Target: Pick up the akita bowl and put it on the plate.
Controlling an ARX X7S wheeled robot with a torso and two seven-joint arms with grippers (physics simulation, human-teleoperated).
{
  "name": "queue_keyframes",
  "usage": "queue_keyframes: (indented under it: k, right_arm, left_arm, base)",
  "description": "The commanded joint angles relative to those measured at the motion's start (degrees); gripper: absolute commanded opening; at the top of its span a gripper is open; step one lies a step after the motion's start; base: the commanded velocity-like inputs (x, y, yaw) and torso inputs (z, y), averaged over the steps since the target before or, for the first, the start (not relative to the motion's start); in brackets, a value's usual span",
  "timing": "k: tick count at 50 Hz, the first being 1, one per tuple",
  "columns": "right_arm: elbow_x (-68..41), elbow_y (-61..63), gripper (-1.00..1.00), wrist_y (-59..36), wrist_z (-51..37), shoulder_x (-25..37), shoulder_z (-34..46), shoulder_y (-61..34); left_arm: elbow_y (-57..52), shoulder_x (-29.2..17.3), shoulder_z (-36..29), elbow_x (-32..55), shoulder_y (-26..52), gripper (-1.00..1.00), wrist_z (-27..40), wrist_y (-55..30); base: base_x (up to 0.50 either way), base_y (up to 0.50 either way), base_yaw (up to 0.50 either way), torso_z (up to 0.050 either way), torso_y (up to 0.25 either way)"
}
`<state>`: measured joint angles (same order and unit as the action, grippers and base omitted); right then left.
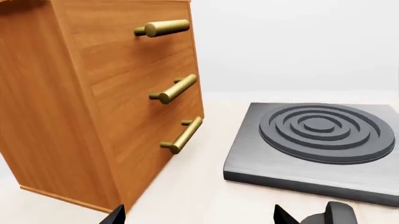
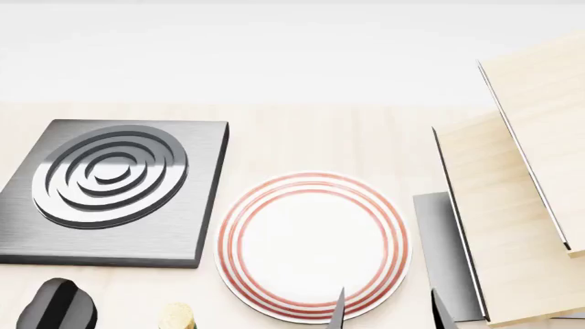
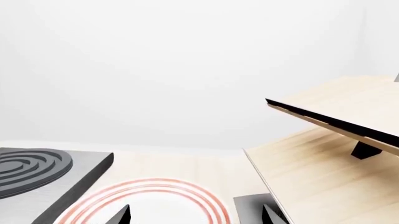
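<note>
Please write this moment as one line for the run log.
akita bowl: not in view | plate: empty, right of stove burner | right gripper: open, empty, at plate's near edge | left gripper: open, empty, facing wooden drawer cabinet

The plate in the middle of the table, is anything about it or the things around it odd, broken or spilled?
Nothing is spilled or broken. The plate lies flat and bare beside the stove burner. The oddity: no patterned bowl shows in any view.

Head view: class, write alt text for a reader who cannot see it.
A white plate with thin red rings lies empty on a pale table, beside a dark square stove burner. Pale wooden shelves stand on its other side; no bowl is in view.
</note>
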<state>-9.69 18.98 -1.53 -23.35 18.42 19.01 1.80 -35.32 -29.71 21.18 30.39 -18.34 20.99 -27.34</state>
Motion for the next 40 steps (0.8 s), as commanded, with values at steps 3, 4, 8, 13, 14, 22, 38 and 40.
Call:
queue_keyframes:
  k: [3, 4, 8, 13, 14, 22, 38, 40]
  right_arm:
    - [0.0, -0.4, 1.00, 0.1, -0.2, 0.1, 0.3, -0.1]
    - [0.0, -0.1, 1.00, 0.0, -0.2, 0.1, 0.3, -0.1]
    - [0.0, -0.3, 1.00, 0.0, -0.3, 0.2, 0.4, -0.2]
    - [-0.2, -0.1, 1.00, 0.0, -0.4, 0.3, 0.4, -0.1]
    - [-0.2, -0.1, 1.00, 0.0, -0.4, 0.3, 0.4, -0.2]
    - [-0.2, -0.2, 1.00, 0.0, -0.5, 0.3, 0.6, -0.3]
    - [-0.3, -0.6, 1.00, 0.2, -0.7, 0.5, 0.9, -0.4]
    - [-0.2, -0.6, 1.00, 0.2, -0.7, 0.5, 1.0, -0.4]
  left_arm:
    - [0.1, 0.0, 1.0, 1.5, -0.4, 1.00, -0.4, -0.3]
    - [0.2, 0.0, 1.0, 1.6, -0.4, 1.00, -0.4, -0.3]
    - [0.3, -0.1, 0.9, 1.5, -0.2, 1.00, -0.4, -0.5]
    - [0.7, -0.4, 0.5, 2.0, 0.0, 1.00, -0.5, -1.3]
    - [0.7, -0.4, 0.4, 2.0, 0.0, 1.00, -0.4, -1.4]
    - [0.3, -1.1, 0.2, 2.3, -0.3, 1.00, -0.3, -2.6]
    - [2.8, -1.9, -0.7, 4.2, 0.8, 1.00, -0.2, -6.3]
    - [2.9, -2.0, -0.6, 4.8, 0.9, 1.00, -0.3, -6.7]
  base:
    - [0.00, 0.00, 0.00, 0.000, 0.000]
    - [0.00, 0.00, 0.00, 0.000, 0.000]
    - [0.00, 0.00, 0.00, 0.000, 0.000]
    - [0.00, 0.00, 0.00, 0.000, 0.000]
    - [0.00, 0.00, 0.00, 0.000, 0.000]
    - [0.00, 0.00, 0.00, 0.000, 0.000]
    - [0.00, 0.00, 0.00, 0.000, 0.000]
    - [0.00, 0.00, 0.00, 0.000, 0.000]
